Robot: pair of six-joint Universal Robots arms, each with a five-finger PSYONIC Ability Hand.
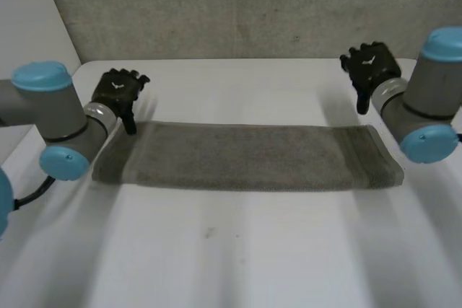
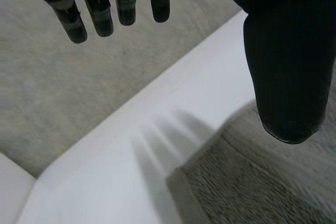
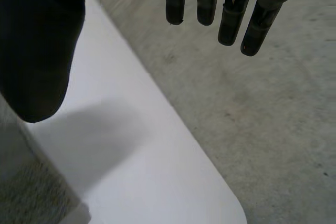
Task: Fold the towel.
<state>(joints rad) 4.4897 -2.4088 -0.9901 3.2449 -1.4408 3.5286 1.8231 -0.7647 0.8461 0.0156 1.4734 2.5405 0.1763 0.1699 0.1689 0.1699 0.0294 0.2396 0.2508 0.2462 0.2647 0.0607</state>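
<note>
1. We see a grey towel (image 1: pixel 245 156) lying flat on the white counter (image 1: pixel 238 250). It forms a long, narrow strip stretched between our two hands.
2. Our left hand (image 1: pixel 119 91) hovers at the far corner of the strip's end on its own side. Its fingers (image 2: pixel 100 14) hang straight and spread, holding nothing. The towel's corner lies beneath the thumb, which appears clear of it.
3. Our right hand (image 1: pixel 369 66) hovers just beyond the far corner of the other end. Its fingers (image 3: pixel 231 19) are likewise straight and empty. The towel's edge lies under the thumb side, untouched.
4. We judge the task partway done. The narrow shape suggests a lengthwise fold is already made, though we cannot make out the layers.
5. What seems left is to grasp one end and carry it across to the other, shortening the strip.
</note>
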